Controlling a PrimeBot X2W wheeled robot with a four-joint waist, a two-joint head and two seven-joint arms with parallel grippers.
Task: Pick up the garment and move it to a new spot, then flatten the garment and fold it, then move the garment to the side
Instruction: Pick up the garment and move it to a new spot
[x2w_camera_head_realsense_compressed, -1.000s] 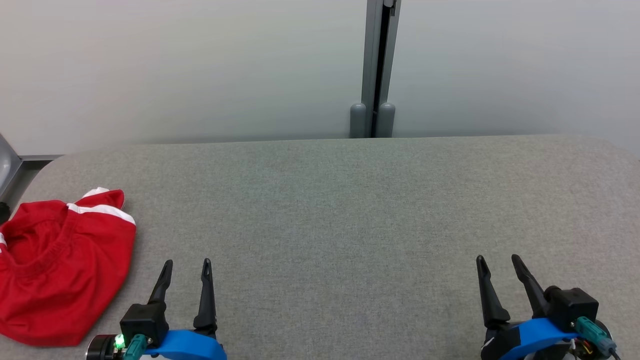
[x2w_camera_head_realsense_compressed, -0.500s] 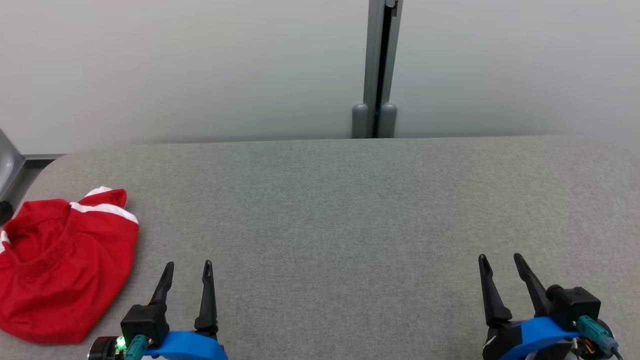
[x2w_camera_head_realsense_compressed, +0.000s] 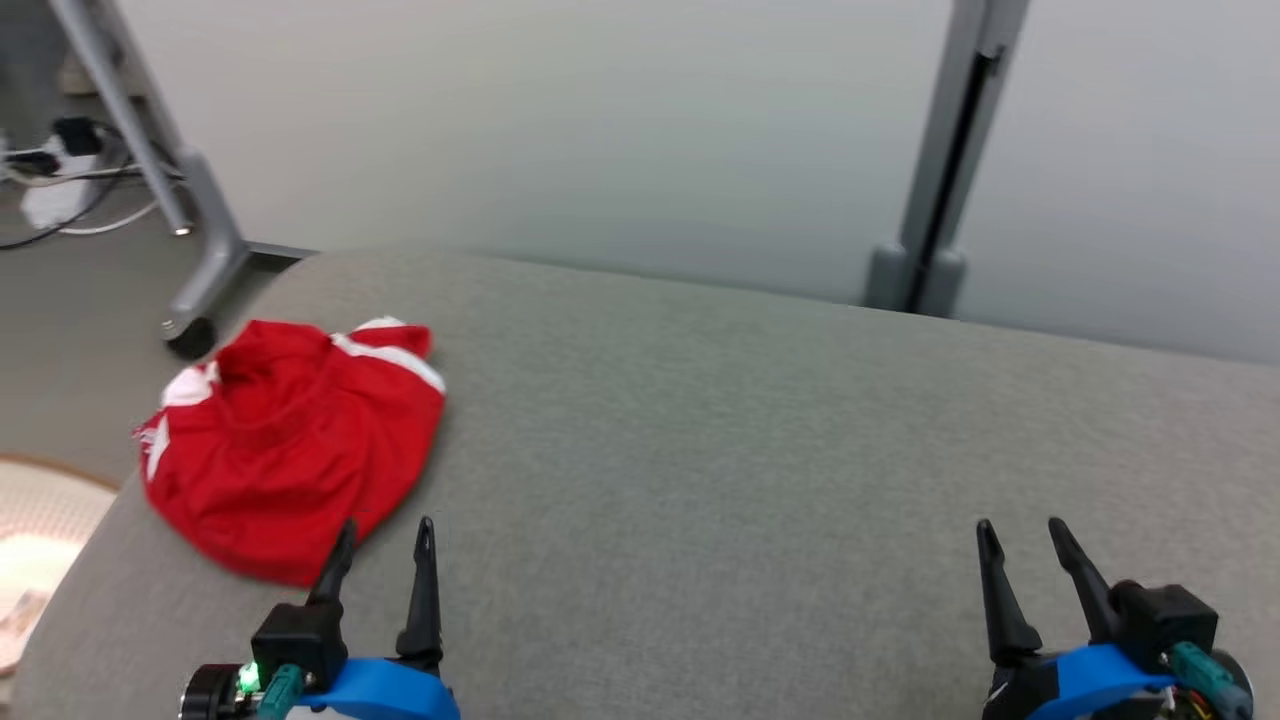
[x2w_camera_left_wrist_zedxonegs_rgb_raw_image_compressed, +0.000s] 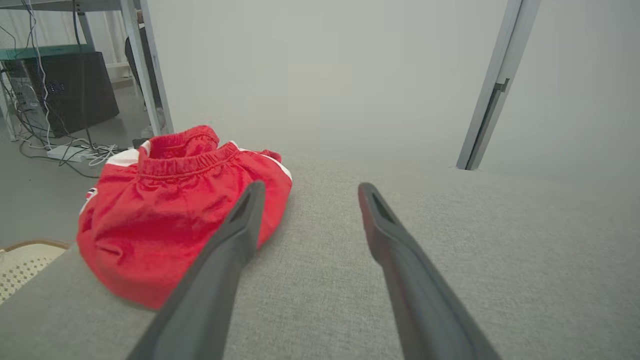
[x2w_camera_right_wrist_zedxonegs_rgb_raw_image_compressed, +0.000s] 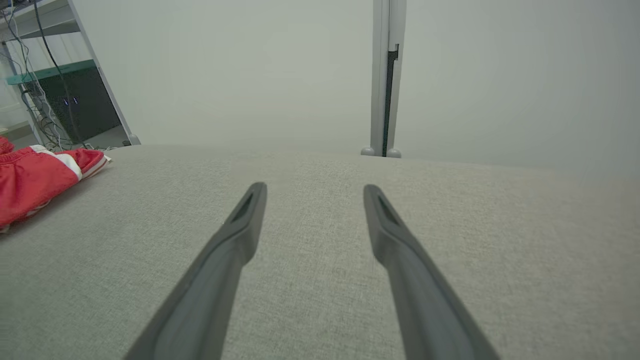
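Observation:
The garment (x2w_camera_head_realsense_compressed: 290, 440) is a crumpled red piece with white stripes and an elastic waistband, lying near the left end of the grey fabric table (x2w_camera_head_realsense_compressed: 760, 440). In the left wrist view the garment (x2w_camera_left_wrist_zedxonegs_rgb_raw_image_compressed: 165, 210) lies just ahead and to the left. My left gripper (x2w_camera_head_realsense_compressed: 385, 535) is open and empty, its left fingertip at the garment's near edge. The same open left gripper (x2w_camera_left_wrist_zedxonegs_rgb_raw_image_compressed: 307, 192) hovers low over the table. My right gripper (x2w_camera_head_realsense_compressed: 1020, 535) stands open and empty at the lower right, far from the garment. In the right wrist view the right gripper (x2w_camera_right_wrist_zedxonegs_rgb_raw_image_compressed: 315, 192) faces bare cloth, the garment (x2w_camera_right_wrist_zedxonegs_rgb_raw_image_compressed: 35, 177) at far left.
A grey partition post (x2w_camera_head_realsense_compressed: 930, 180) stands behind the table. Off the left end are a metal frame leg with a caster (x2w_camera_head_realsense_compressed: 190, 250), cables (x2w_camera_head_realsense_compressed: 50, 170) on the floor and a pale woven basket (x2w_camera_head_realsense_compressed: 30, 530). A dark box (x2w_camera_left_wrist_zedxonegs_rgb_raw_image_compressed: 65, 90) sits on the floor.
The head camera has turned left, so the whole view shifted right and the table's left end came in. The garment lies as before. Both grippers stay open.

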